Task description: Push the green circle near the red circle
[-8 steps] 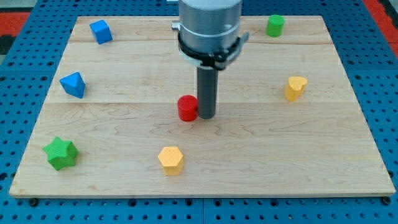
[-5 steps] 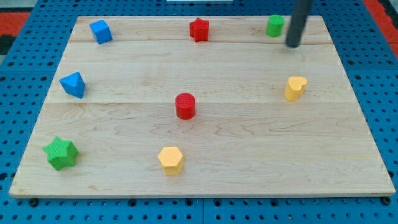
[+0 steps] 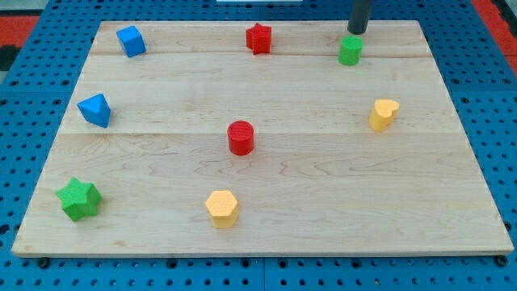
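Note:
The green circle [image 3: 350,50] stands near the view's top right of the wooden board [image 3: 323,194]. My tip [image 3: 356,31] is just above it in the view, close to or touching its far side. The red circle [image 3: 241,137] stands near the board's middle, far to the lower left of the green circle.
A red star [image 3: 258,38] sits at top centre. A blue block [image 3: 130,40] is at top left, another blue block [image 3: 95,110] at the left edge. A green star [image 3: 79,199] is bottom left, a yellow hexagon [image 3: 221,208] bottom centre, a yellow heart [image 3: 384,114] at right.
My tip went from beside the red circle to the top right, then behind the green circle. The green circle has shifted down and slightly left in the view.

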You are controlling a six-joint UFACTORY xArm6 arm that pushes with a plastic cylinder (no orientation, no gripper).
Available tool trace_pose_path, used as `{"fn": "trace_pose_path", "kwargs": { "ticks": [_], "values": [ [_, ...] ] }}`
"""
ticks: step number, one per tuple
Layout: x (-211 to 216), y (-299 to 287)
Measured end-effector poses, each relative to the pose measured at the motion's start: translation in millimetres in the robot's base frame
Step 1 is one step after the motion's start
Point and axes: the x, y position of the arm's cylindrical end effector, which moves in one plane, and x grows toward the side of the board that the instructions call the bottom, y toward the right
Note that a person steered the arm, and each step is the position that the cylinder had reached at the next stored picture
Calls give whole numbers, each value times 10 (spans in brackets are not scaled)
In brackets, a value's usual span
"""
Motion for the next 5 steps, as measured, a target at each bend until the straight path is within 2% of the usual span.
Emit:
{"fn": "trace_pose_path", "kwargs": {
  "ticks": [1, 2, 3, 4, 5],
  "values": [
    [410, 365],
    [765, 149],
    [727, 239],
    [493, 354],
    [392, 68]
  ]
}}
